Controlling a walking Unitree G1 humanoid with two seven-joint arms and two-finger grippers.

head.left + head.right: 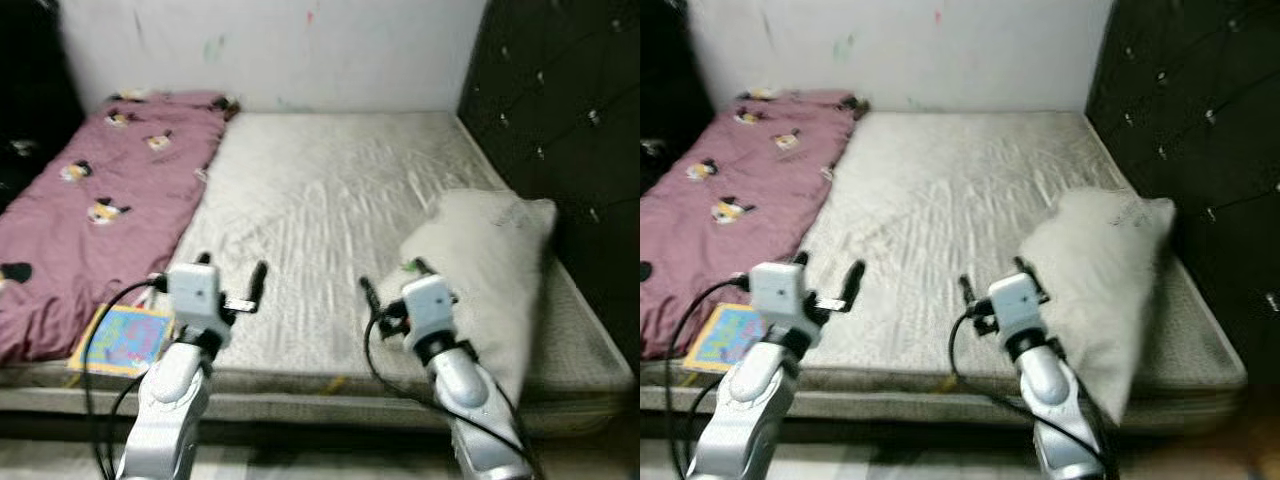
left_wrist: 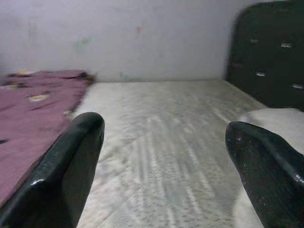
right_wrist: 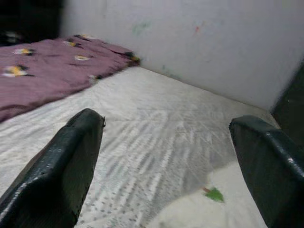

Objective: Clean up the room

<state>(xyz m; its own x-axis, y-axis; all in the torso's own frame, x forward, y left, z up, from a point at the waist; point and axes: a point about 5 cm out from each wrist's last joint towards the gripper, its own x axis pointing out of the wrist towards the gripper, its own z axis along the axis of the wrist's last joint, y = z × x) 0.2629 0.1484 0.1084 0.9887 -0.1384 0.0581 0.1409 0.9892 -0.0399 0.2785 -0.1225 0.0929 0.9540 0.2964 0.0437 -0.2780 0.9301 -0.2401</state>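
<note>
Both my left gripper (image 1: 232, 272) and right gripper (image 1: 392, 285) hover wide open over the grey quilted mattress (image 1: 330, 190), so I judge reaching the rumpled white pillow (image 1: 490, 270) comes next.

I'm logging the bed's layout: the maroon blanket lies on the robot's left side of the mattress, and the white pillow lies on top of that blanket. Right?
Not quite. The blanket is on the robot's left, but the pillow lies apart from it, on the bare mattress at the robot's right, as the left eye view shows.
</note>
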